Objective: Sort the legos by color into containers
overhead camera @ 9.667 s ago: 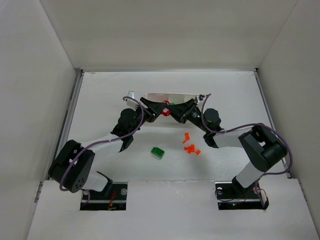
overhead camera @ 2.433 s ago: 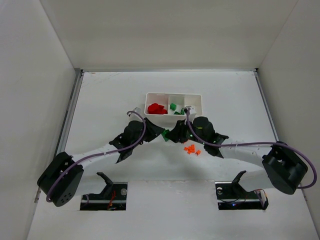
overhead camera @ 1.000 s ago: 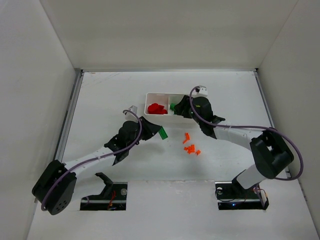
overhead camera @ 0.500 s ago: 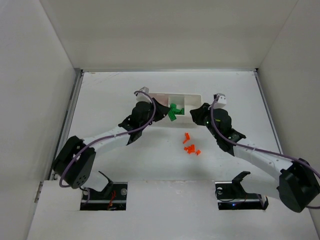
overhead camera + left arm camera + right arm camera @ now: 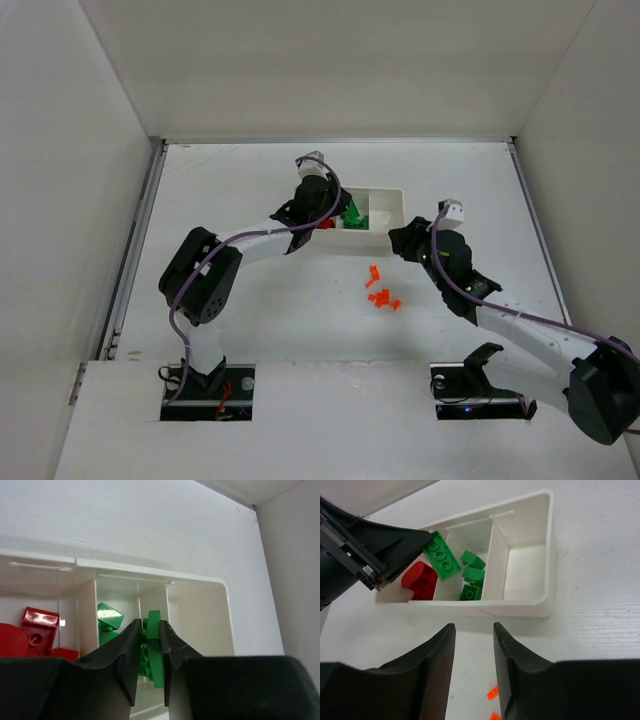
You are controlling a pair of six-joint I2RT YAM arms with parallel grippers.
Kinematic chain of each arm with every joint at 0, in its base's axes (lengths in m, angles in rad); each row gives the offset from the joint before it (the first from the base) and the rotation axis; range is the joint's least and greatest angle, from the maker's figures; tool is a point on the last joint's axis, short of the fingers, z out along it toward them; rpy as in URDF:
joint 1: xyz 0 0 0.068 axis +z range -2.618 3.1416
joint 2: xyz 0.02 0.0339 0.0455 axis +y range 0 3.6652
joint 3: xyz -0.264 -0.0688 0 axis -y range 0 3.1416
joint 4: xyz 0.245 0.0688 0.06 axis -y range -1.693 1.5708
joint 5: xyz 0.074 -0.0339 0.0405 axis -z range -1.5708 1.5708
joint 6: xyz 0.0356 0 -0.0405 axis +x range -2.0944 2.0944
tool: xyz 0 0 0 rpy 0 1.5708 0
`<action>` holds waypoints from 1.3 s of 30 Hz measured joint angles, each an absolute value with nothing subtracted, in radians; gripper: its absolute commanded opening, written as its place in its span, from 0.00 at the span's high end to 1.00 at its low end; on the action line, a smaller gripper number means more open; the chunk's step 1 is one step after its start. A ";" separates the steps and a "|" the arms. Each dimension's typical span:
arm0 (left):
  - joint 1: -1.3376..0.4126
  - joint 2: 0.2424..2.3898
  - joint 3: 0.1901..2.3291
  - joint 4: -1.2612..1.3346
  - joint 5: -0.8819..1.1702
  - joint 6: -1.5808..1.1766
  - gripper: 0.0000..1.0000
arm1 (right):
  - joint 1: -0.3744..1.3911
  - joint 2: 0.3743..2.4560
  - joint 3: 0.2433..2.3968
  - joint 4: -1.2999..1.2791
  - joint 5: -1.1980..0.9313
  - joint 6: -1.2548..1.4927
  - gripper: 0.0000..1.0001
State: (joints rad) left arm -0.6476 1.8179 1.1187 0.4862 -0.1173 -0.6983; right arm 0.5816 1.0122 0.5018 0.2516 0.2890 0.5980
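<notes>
The white three-compartment tray [image 5: 388,197] lies at the table's far middle. My left gripper [image 5: 340,214] is shut on a green brick [image 5: 154,647] and holds it edge-up over the middle compartment, near the divider to the bare right compartment. Red bricks [image 5: 37,630] lie in the left compartment and green bricks [image 5: 471,575] in the middle one. The held brick also shows in the right wrist view [image 5: 442,555]. My right gripper [image 5: 474,630] is open and empty, just in front of the tray's near wall. Small orange pieces [image 5: 381,293] lie on the table near it.
White walls enclose the table on the left, back and right. The left arm's links stretch across the table's middle left to the tray. The tray's right compartment [image 5: 527,567] holds nothing.
My left gripper has carried the green brick from in front of the tray to over the tray's middle compartment. My right gripper has drawn back from the tray, to its near right.
</notes>
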 measured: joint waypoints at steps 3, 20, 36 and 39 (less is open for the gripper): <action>-0.649 1.828 1.134 0.470 -0.125 -0.669 0.63 | 0.583 1.014 0.502 0.251 0.304 0.589 0.53; -0.805 1.493 0.838 0.471 -0.174 -0.583 0.69 | 0.729 1.123 0.502 0.122 0.417 0.591 0.54; -0.908 1.306 0.463 0.529 -0.181 -0.637 0.67 | 0.739 1.417 0.642 0.031 0.320 0.591 0.51; -0.900 1.306 0.439 0.556 -0.157 -0.648 0.67 | 0.739 1.444 0.661 0.007 0.323 0.591 0.51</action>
